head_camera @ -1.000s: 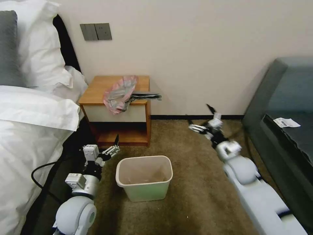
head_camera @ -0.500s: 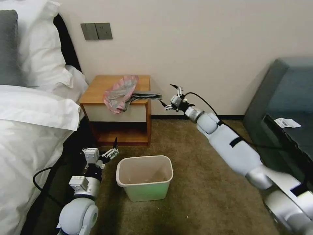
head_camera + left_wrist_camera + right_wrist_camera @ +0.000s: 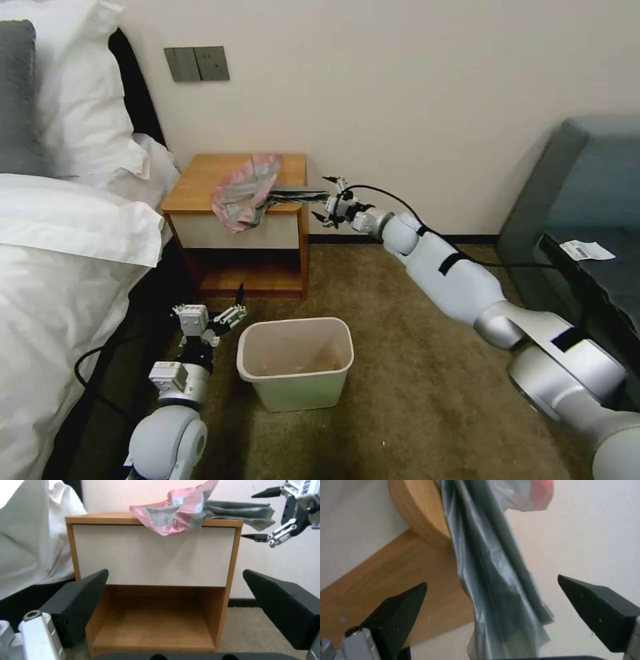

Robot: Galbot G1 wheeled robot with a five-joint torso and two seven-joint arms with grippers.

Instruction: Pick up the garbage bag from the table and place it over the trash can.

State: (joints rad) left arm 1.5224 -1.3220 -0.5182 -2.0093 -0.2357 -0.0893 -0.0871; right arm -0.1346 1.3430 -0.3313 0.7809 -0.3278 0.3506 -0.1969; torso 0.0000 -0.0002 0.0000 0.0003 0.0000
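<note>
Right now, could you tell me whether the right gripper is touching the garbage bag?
Apart. In the right wrist view the right gripper has its jaws open, with clear gaps on both sides of the garbage bag hanging off the table.

Garbage bag (image 3: 493, 585) ends cut off by frame edges.

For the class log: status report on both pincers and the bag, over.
Right pincer open at garbage bag tail overhanging table. Left pincer open, low beside trash can. Nothing in the way.
</note>
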